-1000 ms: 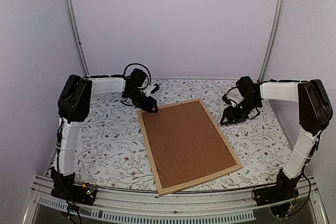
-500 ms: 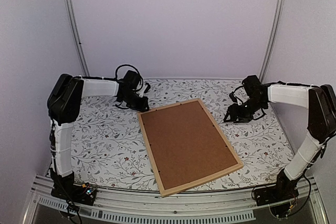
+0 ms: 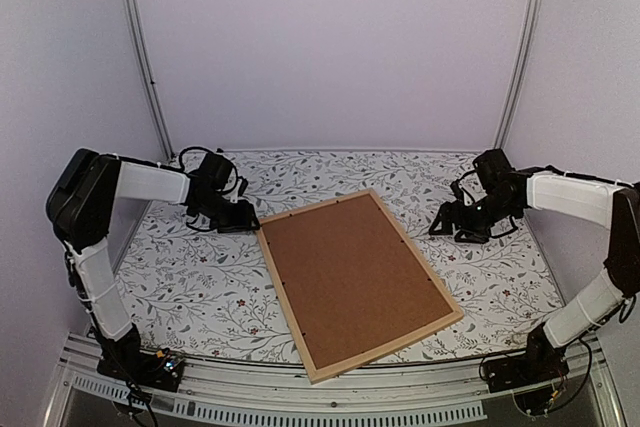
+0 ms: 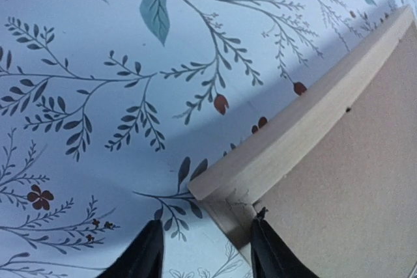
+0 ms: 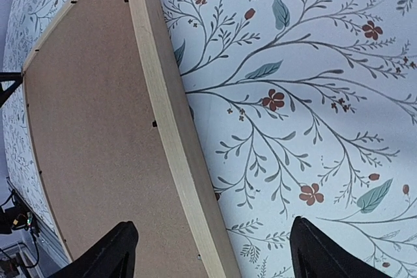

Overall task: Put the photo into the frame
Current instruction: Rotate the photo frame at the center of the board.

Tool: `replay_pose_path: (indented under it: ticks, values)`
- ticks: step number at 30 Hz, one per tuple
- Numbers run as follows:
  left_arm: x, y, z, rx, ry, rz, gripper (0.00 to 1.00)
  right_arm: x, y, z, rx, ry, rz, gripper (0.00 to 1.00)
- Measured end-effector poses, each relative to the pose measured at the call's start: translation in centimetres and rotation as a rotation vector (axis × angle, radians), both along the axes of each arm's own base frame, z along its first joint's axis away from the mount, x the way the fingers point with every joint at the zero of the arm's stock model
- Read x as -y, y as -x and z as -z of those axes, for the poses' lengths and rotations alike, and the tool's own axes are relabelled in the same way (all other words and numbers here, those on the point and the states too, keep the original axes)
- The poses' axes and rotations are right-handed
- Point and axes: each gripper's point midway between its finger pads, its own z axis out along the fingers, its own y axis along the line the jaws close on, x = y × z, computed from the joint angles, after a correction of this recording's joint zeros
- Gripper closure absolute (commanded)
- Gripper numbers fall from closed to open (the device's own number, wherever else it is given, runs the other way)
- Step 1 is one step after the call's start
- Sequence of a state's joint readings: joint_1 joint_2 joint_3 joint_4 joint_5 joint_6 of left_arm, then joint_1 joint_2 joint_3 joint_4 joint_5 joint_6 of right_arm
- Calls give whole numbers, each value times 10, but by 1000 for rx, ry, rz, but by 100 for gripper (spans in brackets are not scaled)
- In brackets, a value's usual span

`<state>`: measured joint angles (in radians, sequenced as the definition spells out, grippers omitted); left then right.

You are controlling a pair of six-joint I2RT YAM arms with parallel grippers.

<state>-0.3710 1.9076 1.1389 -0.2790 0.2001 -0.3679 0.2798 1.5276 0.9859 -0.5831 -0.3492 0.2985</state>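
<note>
the desk (image 3: pixel 200 287) is covered by a pale cloth printed with thin grey branches, teal leaves and small red flowers, flat and matte. on it, in the middle and turned at an angle, lies the frame (image 5: pixel 171 128): a big rectangle of thin, light, smooth wood bars with square mitred corners, lying back side up. a plain brown board (image 3: pixel 355 272), dull and fibrous like pressed card, fills it flush from bar to bar.

the photo is not to be seen anywhere. by my reading it lies under the board, inside the frame, but the pictures cannot prove that.

what has changed in the last second is mainly the arms. both were close to the frame's far corners and have since drawn outward. the left claw (image 3: pixel 243 219) now sits low just off the far left corner, its fingers parted and holding nothing. the right claw (image 3: pixel 452 231) has moved well off the right bar, spread wide and also empty. the frame and board have shifted a little.

i take this to mean the loading is done, or nearly so, and the arms are letting go.

small dark tabs (image 5: pixel 154 123) dot the inner edge of the bars. whether they are turned over the board is too small to tell.
</note>
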Motion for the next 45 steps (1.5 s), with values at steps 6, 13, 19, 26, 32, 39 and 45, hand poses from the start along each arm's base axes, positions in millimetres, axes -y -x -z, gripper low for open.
replay_pose_path:
  ticks: [6, 13, 19, 26, 32, 39, 45]
  values:
    - [-11, 22, -6, -26, -17, -15, 0, 10, 41, 5, -54, -10, 66, 9]
    - [-4, 3, -40, 61, 22, -23, 0, 4, 104, 24, -163, 12, 69, 9]
    - [10, -18, -56, 96, 62, -11, 0, 2, 153, 36, -241, 41, 61, 10]
    - [21, -34, -44, 75, 81, 4, 1, 3, 188, 42, -275, 21, 78, 14]
    - [25, -39, -42, 69, 90, 8, 1, -1, 201, 48, -307, 21, 73, 14]
    - [39, -44, -32, 54, 104, 53, 2, -15, 191, 52, -295, -14, 70, 13]
    - [59, -32, -23, 30, 130, 146, 4, -22, 183, 60, -306, -18, 90, 10]
